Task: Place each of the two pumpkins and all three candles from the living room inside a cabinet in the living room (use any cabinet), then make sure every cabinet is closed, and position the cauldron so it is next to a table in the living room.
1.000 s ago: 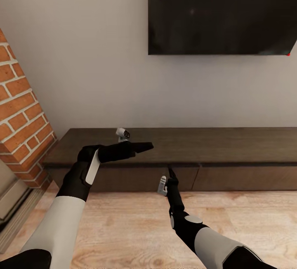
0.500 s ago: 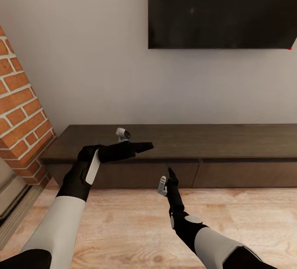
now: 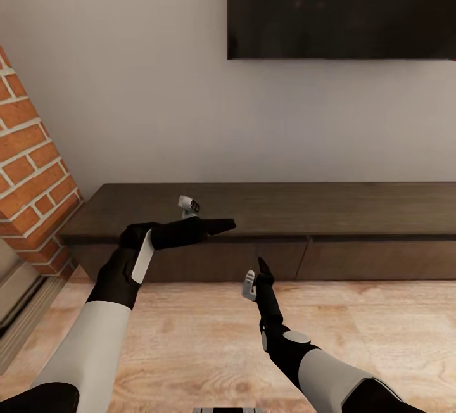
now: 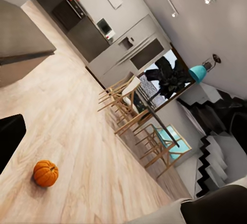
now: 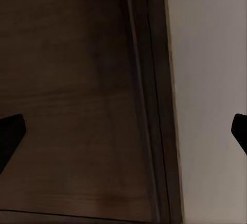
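Long cabinet (image 3: 272,210) lengthwise along wall (image 3: 126,83)

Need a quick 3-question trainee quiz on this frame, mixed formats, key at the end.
1. True or false: the cabinet has a drawer pulled out.
2. What lies on the wood floor in the left wrist view? A) candle B) pumpkin C) cauldron
3. Fill in: the right gripper is ___, its fingertips wide apart at the cabinet front.

Key: 1 false, both drawer fronts sit flush. 2 B. 3 open.
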`<state>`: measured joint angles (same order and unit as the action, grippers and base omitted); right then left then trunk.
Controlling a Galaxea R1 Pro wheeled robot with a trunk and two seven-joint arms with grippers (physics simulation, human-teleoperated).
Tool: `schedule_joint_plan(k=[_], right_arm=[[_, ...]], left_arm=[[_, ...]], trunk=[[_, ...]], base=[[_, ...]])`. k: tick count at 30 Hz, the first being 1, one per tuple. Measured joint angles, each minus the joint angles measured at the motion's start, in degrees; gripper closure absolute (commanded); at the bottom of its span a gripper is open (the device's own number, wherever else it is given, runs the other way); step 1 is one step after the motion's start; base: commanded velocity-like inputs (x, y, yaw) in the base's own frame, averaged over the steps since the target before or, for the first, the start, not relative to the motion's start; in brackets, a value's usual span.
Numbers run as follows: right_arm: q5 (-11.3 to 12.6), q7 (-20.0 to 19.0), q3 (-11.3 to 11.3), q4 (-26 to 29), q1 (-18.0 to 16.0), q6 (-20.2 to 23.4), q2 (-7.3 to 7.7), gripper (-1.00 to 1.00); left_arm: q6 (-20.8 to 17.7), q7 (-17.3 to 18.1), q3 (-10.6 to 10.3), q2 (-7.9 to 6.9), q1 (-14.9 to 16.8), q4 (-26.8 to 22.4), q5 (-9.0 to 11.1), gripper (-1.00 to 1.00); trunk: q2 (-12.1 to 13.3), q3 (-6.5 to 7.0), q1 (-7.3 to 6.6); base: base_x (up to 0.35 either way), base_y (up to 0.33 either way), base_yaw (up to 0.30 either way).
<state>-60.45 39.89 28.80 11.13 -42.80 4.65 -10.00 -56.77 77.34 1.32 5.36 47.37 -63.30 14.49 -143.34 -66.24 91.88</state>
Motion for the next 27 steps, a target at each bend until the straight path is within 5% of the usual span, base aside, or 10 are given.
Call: schedule_joint_plan(k=[8,19,27], right_arm=[[0.0,0.1,0.1,0.6,0.1,0.0,0.00,-1.00],[-0.1,0.2,0.2,0.8,0.2,-0.2,0.00,-1.00],[-0.2,0.2,0.2,0.7,0.6,-0.1,0.00,-1.00]], left_arm=[[0.0,0.0,0.0,0.00,0.0,-0.1,0.0,-1.00],[0.1,0.0,0.1,-0.16,0.0,-0.1,0.0,-1.00],[0.1,0.1,0.1,-0.17,0.0,-0.2,0.0,-1.00]], trunk=[[-0.1,-1.77,0.21],[-0.1,-1.78,0.20],[-0.1,-1.78,0.20]], base=[[0.000,0.000,0.000],[0.012,0.000,0.000],[0.265,0.000,0.000]])
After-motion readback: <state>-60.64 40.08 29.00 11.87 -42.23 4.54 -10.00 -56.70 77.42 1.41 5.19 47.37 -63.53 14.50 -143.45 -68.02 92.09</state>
